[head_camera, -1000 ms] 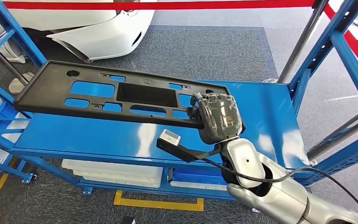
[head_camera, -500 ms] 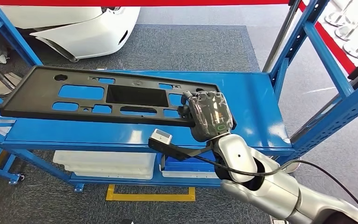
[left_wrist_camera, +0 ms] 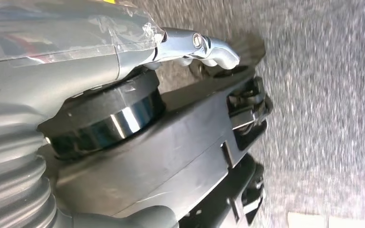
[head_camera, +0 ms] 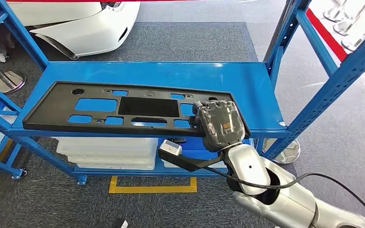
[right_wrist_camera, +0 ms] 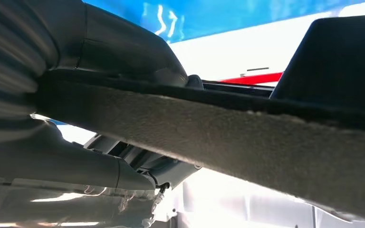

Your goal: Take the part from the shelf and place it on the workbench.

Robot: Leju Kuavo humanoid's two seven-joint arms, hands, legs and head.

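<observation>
On the near right of the blue metal shelf (head_camera: 228, 80), the right hand (head_camera: 220, 124) is gripping the long black perforated plastic panel (head_camera: 109, 107) by its right end; the left hand's (left_wrist_camera: 43, 85) fingers cannot be made out.

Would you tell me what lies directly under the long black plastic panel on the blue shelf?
Through the cut-outs of the long black plastic panel, held at one end by the right hand, the blue metal shelf deck shows. Whether the panel touches it is unclear.

Left hand (left_wrist_camera: 76, 99) above grey carpet (left_wrist_camera: 323, 95)
</observation>
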